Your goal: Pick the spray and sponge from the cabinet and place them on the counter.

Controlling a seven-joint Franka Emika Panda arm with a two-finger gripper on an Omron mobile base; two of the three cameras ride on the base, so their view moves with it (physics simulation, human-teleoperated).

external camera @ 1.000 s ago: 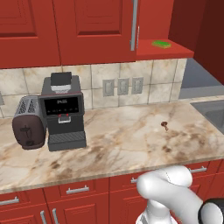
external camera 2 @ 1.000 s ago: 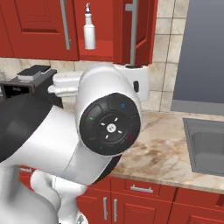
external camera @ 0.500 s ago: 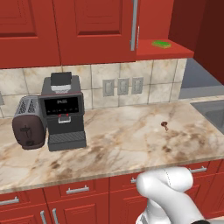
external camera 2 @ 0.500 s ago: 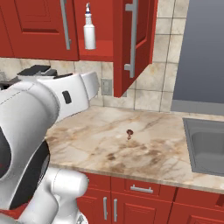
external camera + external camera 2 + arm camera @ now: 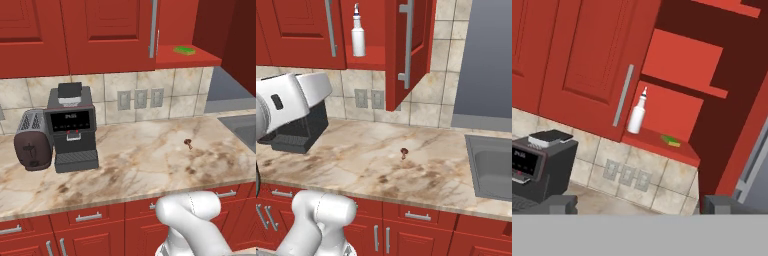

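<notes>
Cabinet [image 5: 602, 60] door open, spray [image 5: 637, 116] upright on shelf, sponge [image 5: 671, 141] near it, probably flat, gripper [image 5: 637, 204] fingers wide apart w/ nothing between

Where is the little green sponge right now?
The sponge lies flat on the bottom shelf of the open cabinet, near its front edge. In the hand view it sits just right of the standing spray, above the counter.

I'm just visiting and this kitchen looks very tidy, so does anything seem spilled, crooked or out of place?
Only small things. A tiny dark brown object sits alone in the middle of the counter, too small to identify. One cabinet door hangs open, showing the spray upright and the sponge flat on the shelf. Nothing is spilled or tipped.
</notes>
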